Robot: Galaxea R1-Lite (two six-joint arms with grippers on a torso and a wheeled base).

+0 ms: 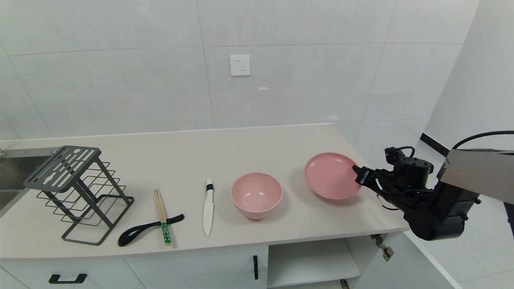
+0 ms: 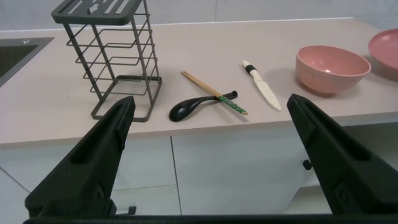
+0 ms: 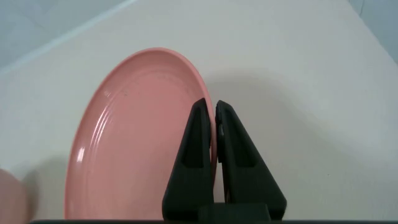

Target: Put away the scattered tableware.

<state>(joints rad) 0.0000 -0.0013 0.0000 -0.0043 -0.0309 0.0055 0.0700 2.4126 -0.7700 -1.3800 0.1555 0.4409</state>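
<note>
We saw the right fingers (image 3: pixel 199 143) clenched tight on the rim of the pink plate (image 3: pixel 137 130). One finger was on the top of the rim and one was under it. The plate (image 1: pixel 329 174) was tilted, with the held side up. It was near the right end of the surface (image 1: pixel 241 152). We could not tell if its low side touched the surface.

The left fingers (image 2: pixel 106 149) were spread wide apart and held nothing. They hung in front of the surface's front edge, facing the chopsticks and the spoon.

Just left of the plate stood a pink bowl (image 1: pixel 257 195), the right way up. It did not touch the plate. Left of the bowl lay a white knife (image 1: pixel 208 206) with a black band on it, flat on the surface. Farther left lay a pair of chopsticks (image 1: pixel 162 216). They lay across the handle of a black spoon (image 1: pixel 148 228). The spoon's round end was just beside the foot of a gray wire rack (image 1: pixel 78 192). The rack stood upright near the left end, with a sink (image 1: pixel 8 176) to the left of it.

A white wall socket (image 1: pixel 239 65) was on the tiled wall. Under the plate's end of the surface, a cupboard (image 1: pixel 313 261) stood open.
</note>
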